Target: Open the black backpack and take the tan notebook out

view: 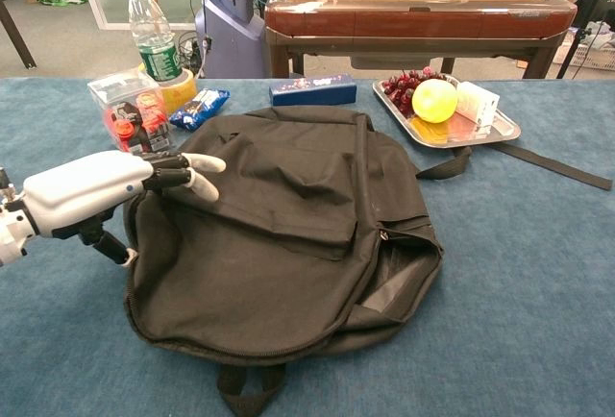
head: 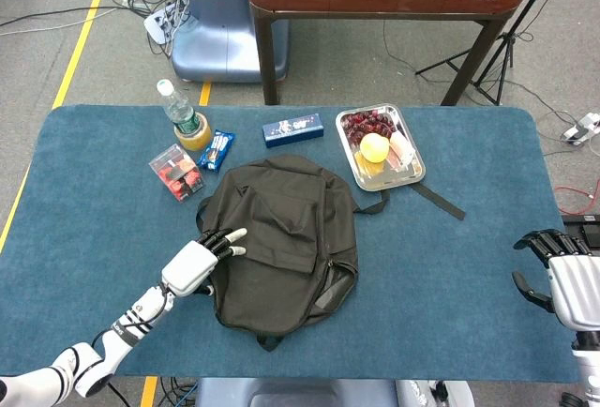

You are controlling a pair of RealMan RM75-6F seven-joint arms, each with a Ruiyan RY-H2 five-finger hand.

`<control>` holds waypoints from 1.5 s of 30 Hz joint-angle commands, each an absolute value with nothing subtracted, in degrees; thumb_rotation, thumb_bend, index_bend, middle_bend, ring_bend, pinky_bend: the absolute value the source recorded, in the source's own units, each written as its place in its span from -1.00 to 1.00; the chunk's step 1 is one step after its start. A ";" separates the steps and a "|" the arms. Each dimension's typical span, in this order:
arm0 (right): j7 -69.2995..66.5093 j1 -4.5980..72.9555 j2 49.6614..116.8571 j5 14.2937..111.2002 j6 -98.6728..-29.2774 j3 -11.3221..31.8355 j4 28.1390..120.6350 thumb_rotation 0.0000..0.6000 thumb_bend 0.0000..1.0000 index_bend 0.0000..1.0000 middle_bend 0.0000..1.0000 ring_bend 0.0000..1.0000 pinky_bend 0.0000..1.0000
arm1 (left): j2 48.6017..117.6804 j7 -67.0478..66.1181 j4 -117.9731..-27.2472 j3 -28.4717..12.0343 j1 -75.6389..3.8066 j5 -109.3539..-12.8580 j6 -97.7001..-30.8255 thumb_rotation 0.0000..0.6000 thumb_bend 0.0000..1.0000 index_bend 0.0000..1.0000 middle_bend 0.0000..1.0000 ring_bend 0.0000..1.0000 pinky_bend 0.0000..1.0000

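Observation:
The black backpack [head: 277, 243] lies flat in the middle of the blue table, its side zipper partly gaping [view: 394, 278] at the right. My left hand [head: 199, 263] reaches over the pack's left edge with fingers stretched out flat and apart, holding nothing; the chest view shows the left hand [view: 106, 186] above the fabric. My right hand [head: 567, 280] hovers at the table's right edge, fingers loosely curved and empty. No tan notebook shows in either view.
Behind the pack stand a water bottle [head: 178, 107] on a yellow tape roll, a clear snack box [head: 175, 171], a blue snack packet [head: 217, 150], a blue box [head: 292, 129] and a metal tray [head: 413, 176] with fruit. A strap [head: 436, 200] trails to the right.

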State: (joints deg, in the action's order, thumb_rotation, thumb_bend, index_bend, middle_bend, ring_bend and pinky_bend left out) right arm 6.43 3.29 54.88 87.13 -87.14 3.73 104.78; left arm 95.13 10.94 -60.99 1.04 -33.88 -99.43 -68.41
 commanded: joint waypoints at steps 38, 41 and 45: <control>-0.42 11.63 54.03 102.93 -74.91 -1.78 106.37 1.00 -0.39 -0.18 -0.32 -0.50 -0.39 | 91.68 14.04 -82.56 -9.95 -35.22 -83.05 -67.48 1.00 0.30 0.23 -0.80 -0.85 -0.75; -1.46 13.97 54.11 105.86 -71.95 -2.84 107.07 1.00 -0.39 -0.18 -0.32 -0.50 -0.39 | 91.09 13.34 -84.86 -11.89 -35.43 -80.55 -67.11 1.00 0.30 0.23 -0.80 -0.85 -0.75; -2.64 16.74 54.96 108.59 -68.43 -4.03 107.80 1.00 -0.39 -0.18 -0.32 -0.50 -0.39 | 90.90 12.92 -87.21 -14.12 -35.63 -76.98 -66.41 1.00 0.30 0.22 -0.80 -0.85 -0.75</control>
